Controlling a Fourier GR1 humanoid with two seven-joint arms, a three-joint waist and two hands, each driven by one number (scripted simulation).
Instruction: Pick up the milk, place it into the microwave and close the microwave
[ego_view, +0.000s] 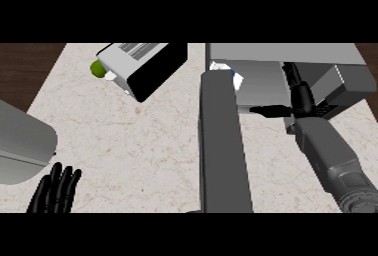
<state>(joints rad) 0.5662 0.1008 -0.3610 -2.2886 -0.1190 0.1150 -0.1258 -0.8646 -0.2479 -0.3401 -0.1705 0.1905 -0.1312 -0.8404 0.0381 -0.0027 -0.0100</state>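
Note:
The microwave stands at the back right. Its dark grey door is swung wide open and juts toward me. A small white shape with a blue edge, apparently the milk, shows inside the cavity's left side, mostly hidden behind the door's far end. My right hand is inside the microwave opening, to the right of the milk and apart from it. Its fingers are straight, its thumb points left, and it holds nothing. My left hand rests open at the lower left with fingers up.
A grey and black boxy appliance lies tilted at the back left, with a green round item against its left corner. A large grey rounded object sits at the left edge. Dark wood borders the counter at the far left.

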